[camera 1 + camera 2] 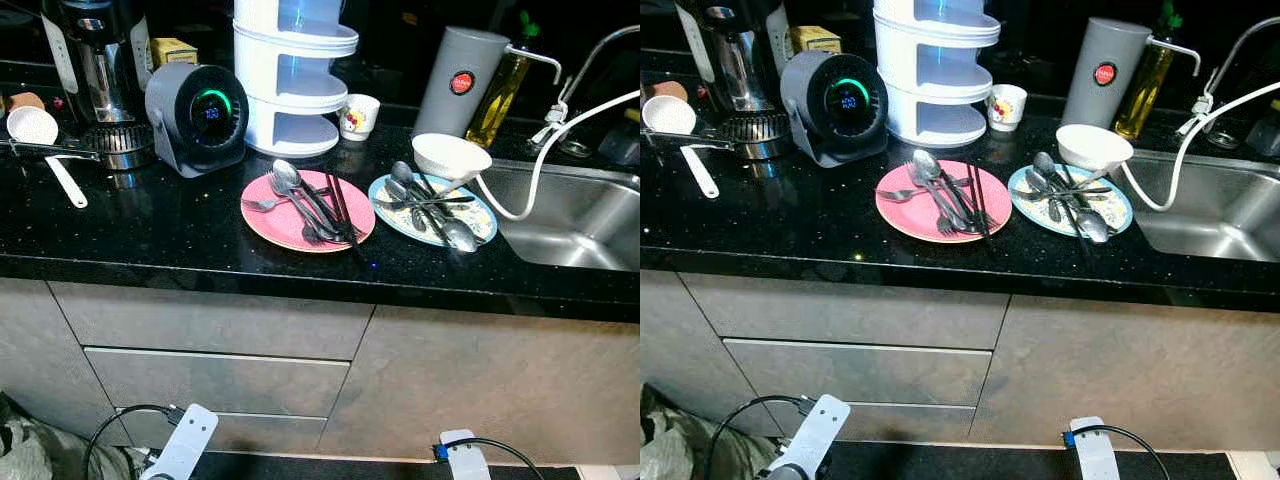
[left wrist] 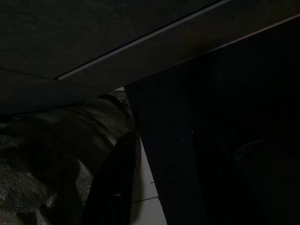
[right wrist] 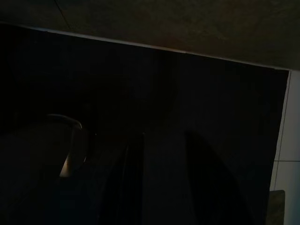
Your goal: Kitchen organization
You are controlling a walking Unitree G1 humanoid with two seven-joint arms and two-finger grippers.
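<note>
Upper left you've got the coffee maker [image 1: 95, 55] and a round speaker-looking gadget [image 1: 197, 117], then mid-frame the pink plate [image 1: 307, 210] and blue plate [image 1: 432, 208], each piled with cutlery and the blue one parked right beside the sink [image 1: 570, 215], probably waiting on a wash. Both arms hang low at the bottom edge, and I can't tell whether either one's jaws are open or holding anything

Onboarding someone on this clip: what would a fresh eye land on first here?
Probably the pink plate at the middle of the black counter, piled with spoons, a fork and dark chopsticks, and beside it toward the sink a blue plate with more cutlery and a white bowl at its rim. Next, the grey round device with a glowing green ring, behind the pink plate on its left. Both arms hang low by the cabinets.
</note>
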